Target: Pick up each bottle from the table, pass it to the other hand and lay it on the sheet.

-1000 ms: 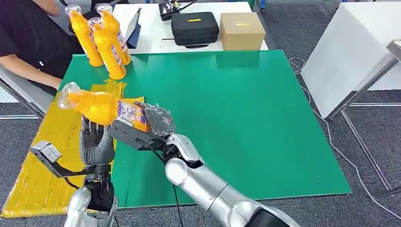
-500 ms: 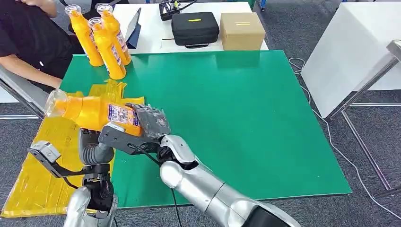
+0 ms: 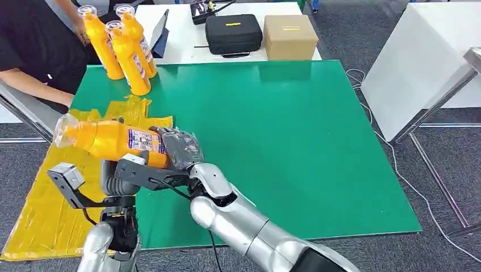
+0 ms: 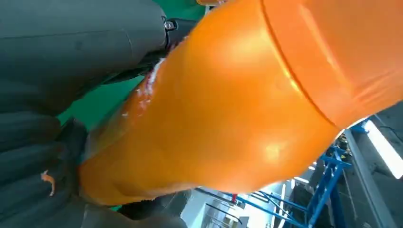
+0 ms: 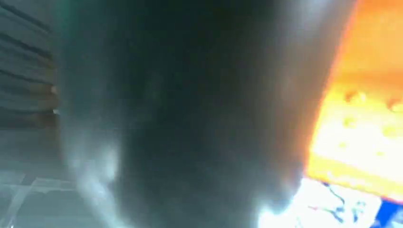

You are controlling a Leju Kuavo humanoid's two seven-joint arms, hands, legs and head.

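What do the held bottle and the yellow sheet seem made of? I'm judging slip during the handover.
The bottle looks like glossy orange plastic, with bright highlights in the left wrist view, a clear cap and a printed label. The yellow sheet seems a thin plastic film or bag, judging by its creases and sheen; I can't be sure.

White table (image 3: 181,42) at 12 o'clock, behind the green surface: carries a black zip case (image 3: 233,34) with a yellow tag on its lid, and a brown cardboard box (image 3: 290,37) just beside it toward 1 o'clock, the two close together but apart. A dark tablet-like panel (image 3: 160,31) leans tilted at 11 o'clock. Black device with cables (image 3: 204,8) at the far edge, detail too small to tell. Person in a black top (image 3: 31,48) at 10 o'clock. White panel (image 3: 422,62) at 2 o'clock. White cable (image 3: 397,170) trails over grey carpet floor (image 3: 351,34) at 3 o'clock.
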